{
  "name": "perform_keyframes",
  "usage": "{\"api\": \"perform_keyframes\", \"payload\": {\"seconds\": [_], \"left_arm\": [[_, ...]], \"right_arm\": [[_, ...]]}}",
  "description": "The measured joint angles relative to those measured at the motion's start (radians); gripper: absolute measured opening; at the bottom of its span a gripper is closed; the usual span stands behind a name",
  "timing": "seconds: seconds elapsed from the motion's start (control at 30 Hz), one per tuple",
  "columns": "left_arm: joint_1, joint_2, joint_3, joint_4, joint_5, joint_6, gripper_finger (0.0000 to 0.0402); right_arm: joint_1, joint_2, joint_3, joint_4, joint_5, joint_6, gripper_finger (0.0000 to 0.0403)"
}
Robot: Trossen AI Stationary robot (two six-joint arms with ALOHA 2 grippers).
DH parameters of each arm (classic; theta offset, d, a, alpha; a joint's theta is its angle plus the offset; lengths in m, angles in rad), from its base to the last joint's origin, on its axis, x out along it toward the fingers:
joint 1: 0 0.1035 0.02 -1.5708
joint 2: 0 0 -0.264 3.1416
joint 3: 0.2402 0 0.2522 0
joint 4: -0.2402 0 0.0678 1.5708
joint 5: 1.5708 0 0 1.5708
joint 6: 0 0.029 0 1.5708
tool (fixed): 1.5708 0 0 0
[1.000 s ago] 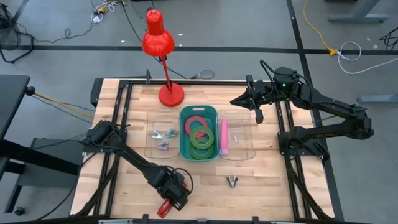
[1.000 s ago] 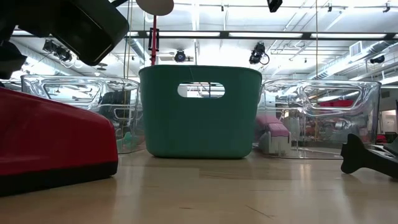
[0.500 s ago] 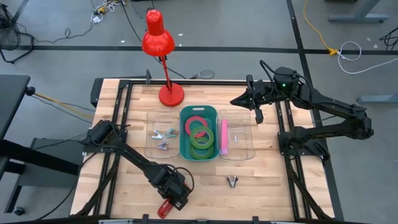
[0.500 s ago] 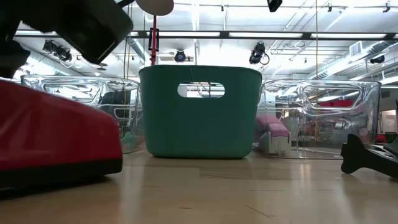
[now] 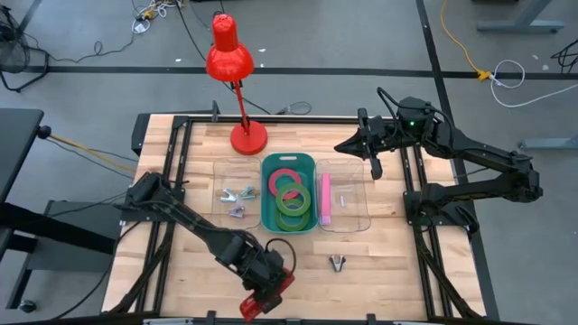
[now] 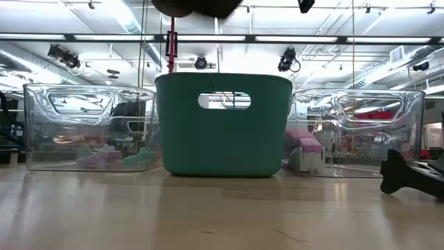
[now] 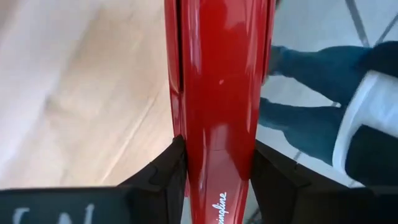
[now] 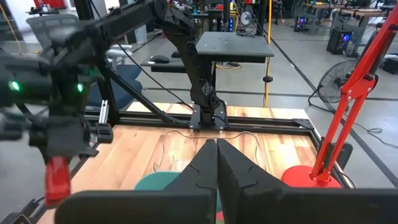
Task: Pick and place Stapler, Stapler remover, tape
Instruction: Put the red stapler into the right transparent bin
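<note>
- Closest to the front edge, we're seeing the left gripper (image 5: 263, 291) clamping the red stapler (image 5: 268, 294), fingers pressed on both of its sides, holding it up off the wooden table (image 5: 388, 271).
- The stapler's long axis is running diagonally in the high view, from the front edge up toward the right, and it's sticking out well past the fingers (image 7: 163, 171) in the left wrist view, pointing straight away from the wrist.
- The left arm is stretching from its base on the table's left side down to the front, wrist bent low over the front edge.
- A bit further in, we're looking at a small dark staple remover (image 5: 337, 263) lying on the bare wood, right of the stapler and well apart from it.
- Mid-table, three bins are sitting in a row, touching or just about: a clear bin (image 5: 219, 194) with more staple removers, a teal bin (image 5: 268, 219) with tape rolls (image 5: 290, 197) in it, and another clear bin (image 5: 361, 212) with a pink stapler (image 5: 324, 199).
- Further back, a red desk lamp (image 5: 248, 137) is standing behind the bins.
- At the far right, the right gripper (image 5: 344, 144) is hovering above the back of the right clear bin, fingers pinched shut on nothing, arm folded back on itself.
- In the left wrist view we're also catching a person's legs in blue jeans (image 7: 305, 118) beyond the table edge.
</note>
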Motion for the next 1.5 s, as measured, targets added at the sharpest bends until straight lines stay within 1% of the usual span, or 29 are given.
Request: {"api": "perform_keyframes", "payload": {"seconds": [0.2, 0.37, 0.47, 0.6, 0.7, 0.8, 0.87, 0.97, 1.07, 1.2, 1.3, 1.5], "left_arm": [[0.043, 0.0, 0.199, -0.222, -0.078, 0.132, 0.0152], [0.101, 0.0, 0.318, -0.376, -0.111, 0.198, 0.0149], [0.149, 0.0, 0.361, -0.421, -0.145, 0.247, 0.0152], [0.226, 0.0, 0.376, -0.433, -0.145, 0.34, 0.015], [0.282, 0.0, 0.378, -0.431, -0.123, 0.418, 0.015], [0.333, 0.0, 0.378, -0.432, -0.117, 0.492, 0.0153], [0.365, 0.0, 0.378, -0.429, -0.112, 0.539, 0.0152], [0.408, 0.0, 0.378, -0.424, -0.099, 0.606, 0.015], [0.442, 0.0, 0.378, -0.419, -0.093, 0.67, 0.0152], [0.481, 0.0, 0.378, -0.417, -0.075, 0.732, 0.0154], [0.502, 0.0, 0.378, -0.396, -0.063, 0.772, 0.0151], [0.527, 0.0, 0.378, -0.343, -0.059, 0.828, 0.0154]], "right_arm": [[0.0, -0.025, 0.0, 0.015, 0.0, -0.029, 0.0004], [-0.001, -0.069, 0.0, 0.012, 0.0, -0.052, 0.0004], [-0.001, -0.098, 0.0, 0.012, 0.0, -0.063, 0.0004], [-0.001, -0.134, 0.0, 0.008, 0.004, -0.082, 0.0007], [0.0, -0.157, 0.0, -0.016, 0.064, -0.05, 0.0017], [-0.001, -0.17, 0.0, -0.078, 0.108, -0.043, 0.0035], [-0.001, -0.175, 0.0, -0.12, 0.104, -0.038, 0.0051], [-0.001, -0.177, 0.0, -0.182, 0.066, -0.008, 0.008], [-0.001, -0.175, 0.0, -0.241, -0.016, 0.009, 0.0114], [0.0, -0.159, 0.0, -0.303, -0.09, 0.063, 0.0157], [0.0, -0.142, 0.0, -0.317, -0.106, 0.105, 0.0186], [0.011, -0.094, 0.0, -0.287, -0.107, 0.111, 0.023]]}}
